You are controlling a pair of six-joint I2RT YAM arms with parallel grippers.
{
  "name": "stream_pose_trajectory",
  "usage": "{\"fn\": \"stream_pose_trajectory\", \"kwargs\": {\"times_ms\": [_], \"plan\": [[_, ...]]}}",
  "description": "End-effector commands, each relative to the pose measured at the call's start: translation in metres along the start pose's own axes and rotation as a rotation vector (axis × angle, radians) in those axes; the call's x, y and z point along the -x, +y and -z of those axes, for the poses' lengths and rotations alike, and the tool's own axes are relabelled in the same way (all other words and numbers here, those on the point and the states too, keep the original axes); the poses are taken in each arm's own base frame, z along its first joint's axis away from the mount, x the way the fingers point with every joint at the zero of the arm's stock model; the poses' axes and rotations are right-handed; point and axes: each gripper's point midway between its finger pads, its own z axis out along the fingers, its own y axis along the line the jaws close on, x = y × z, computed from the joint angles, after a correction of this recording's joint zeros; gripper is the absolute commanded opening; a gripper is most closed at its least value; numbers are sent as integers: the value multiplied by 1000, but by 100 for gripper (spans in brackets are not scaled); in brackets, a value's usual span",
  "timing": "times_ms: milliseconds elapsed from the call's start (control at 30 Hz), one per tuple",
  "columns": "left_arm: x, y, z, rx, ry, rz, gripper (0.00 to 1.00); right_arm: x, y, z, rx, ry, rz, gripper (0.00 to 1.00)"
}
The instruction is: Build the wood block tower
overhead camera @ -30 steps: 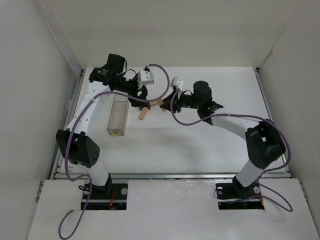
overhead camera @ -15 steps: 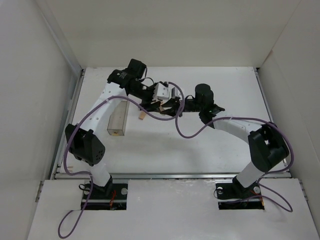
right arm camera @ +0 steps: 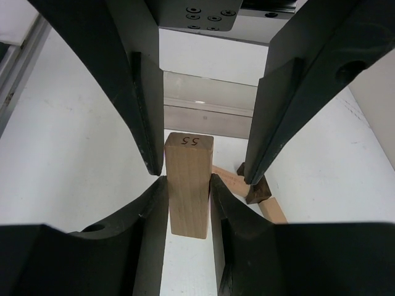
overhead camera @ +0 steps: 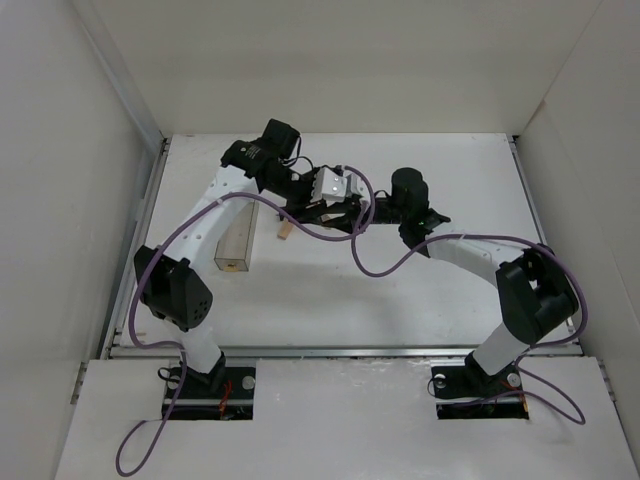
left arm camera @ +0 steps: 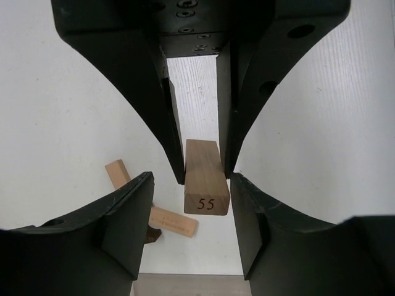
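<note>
On the tabletop, near the clear box, three loose blocks are seen lying flat and unstacked, while a fourth block is flanked, ungripped, by the half-open left tool and clamped by the right tool, so no tower is judged begun.

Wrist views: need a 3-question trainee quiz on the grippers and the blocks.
1. True or false: the right gripper is clamped on the block marked 55.
2. The left gripper has its jaws: A) shut on nothing, B) open around that same block, C) shut on a loose one.
3. In the left wrist view, how many other blocks lie on the table?
Key: 1 true; 2 B; 3 three.
</note>
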Motion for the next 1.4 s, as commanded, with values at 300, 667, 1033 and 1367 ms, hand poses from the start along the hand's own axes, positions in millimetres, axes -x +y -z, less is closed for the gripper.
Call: {"fn": "stream_pose_trajectory", "kwargs": {"times_ms": [300,667,1033,1367], "plan": [[9,-3,17,26,-10,-4,30,28,-1,4,9,-71,85,1],[-16,1,5,68,94,146,3,20,-14,5,-92,-3,-20,100],[-98,13,-58,132,328,346,3,-26,10,70,-342,221,-123,100],[-120,4,-105,112,351,305,3,-25,36,119,-456,286,-85,100]]}}
